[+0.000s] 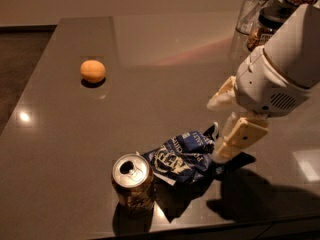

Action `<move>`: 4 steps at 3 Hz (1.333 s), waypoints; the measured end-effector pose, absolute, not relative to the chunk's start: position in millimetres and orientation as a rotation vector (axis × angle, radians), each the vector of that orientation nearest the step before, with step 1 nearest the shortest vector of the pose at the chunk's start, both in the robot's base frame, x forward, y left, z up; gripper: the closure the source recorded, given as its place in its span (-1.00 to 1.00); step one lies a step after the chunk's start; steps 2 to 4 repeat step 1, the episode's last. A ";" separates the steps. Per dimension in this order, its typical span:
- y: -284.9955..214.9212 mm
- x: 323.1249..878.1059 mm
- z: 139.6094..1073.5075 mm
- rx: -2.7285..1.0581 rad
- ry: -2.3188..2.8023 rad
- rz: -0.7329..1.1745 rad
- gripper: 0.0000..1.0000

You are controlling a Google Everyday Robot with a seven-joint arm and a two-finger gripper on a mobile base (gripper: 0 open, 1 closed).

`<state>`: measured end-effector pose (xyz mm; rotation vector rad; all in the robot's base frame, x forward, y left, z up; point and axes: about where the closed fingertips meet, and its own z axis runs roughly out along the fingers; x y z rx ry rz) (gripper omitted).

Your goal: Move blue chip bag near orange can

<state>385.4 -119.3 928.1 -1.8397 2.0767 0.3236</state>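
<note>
The blue chip bag (182,156) lies crumpled on the dark table, its left end touching the orange can (132,183). The can stands upright near the table's front edge, silver top with pull-tab facing up. My gripper (216,129) is at the bag's right end, well above the table. Its two cream fingers (240,136) stand apart, with the bag's raised right corner between them. The white arm body (272,84) rises to the upper right.
A round orange fruit (93,70) sits at the left middle of the table (150,59). A clear glass (252,11) and a dark-lidded jar (267,26) stand at the back right. The table's front edge runs just below the can.
</note>
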 end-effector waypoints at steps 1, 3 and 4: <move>-118.8 385.3 929.0 -1.839 2.075 0.320 -1.00; -118.8 385.3 929.0 -1.839 2.075 0.320 -1.00; -118.8 385.3 929.0 -1.839 2.075 0.320 -1.00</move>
